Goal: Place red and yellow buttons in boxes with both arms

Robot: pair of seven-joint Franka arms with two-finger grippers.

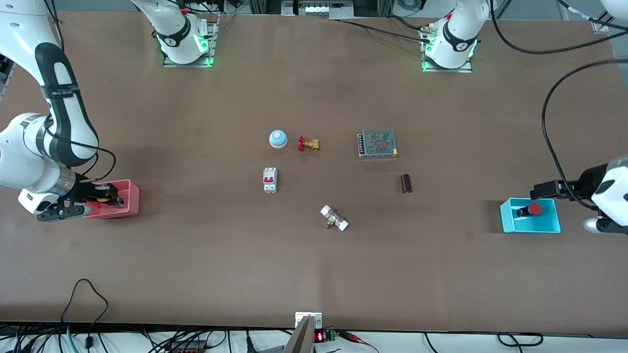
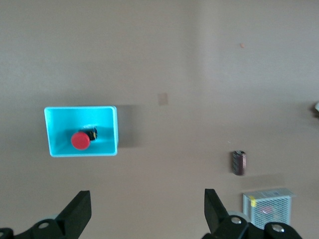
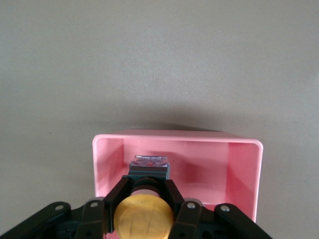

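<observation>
The yellow button [image 3: 144, 217] has a round, faintly ringed yellow-orange cap on a short black base, and the right gripper [image 3: 144, 211] grips it from both sides, fingers closed against it, just over the open pink box [image 3: 244, 169] at the right arm's end of the table. The red button [image 2: 80, 140] lies on its side inside the cyan box [image 2: 113, 124] at the left arm's end, its glossy red cap beside its black base. The left gripper [image 2: 147, 211] hangs above the table near that box, fingers spread wide and holding nothing. The table [image 1: 196, 264] is a plain matte brown board. Near its middle sit a white breaker [image 1: 270, 180], a brass valve [image 1: 308, 144], a blue-and-cream dome [image 1: 277, 138], a grey mesh-topped block [image 1: 377, 143], a dark cylinder [image 1: 406, 183] and a white-ended fitting [image 1: 334, 218]. Cables [image 1: 83, 314] trail along the table edge nearest the front camera.
</observation>
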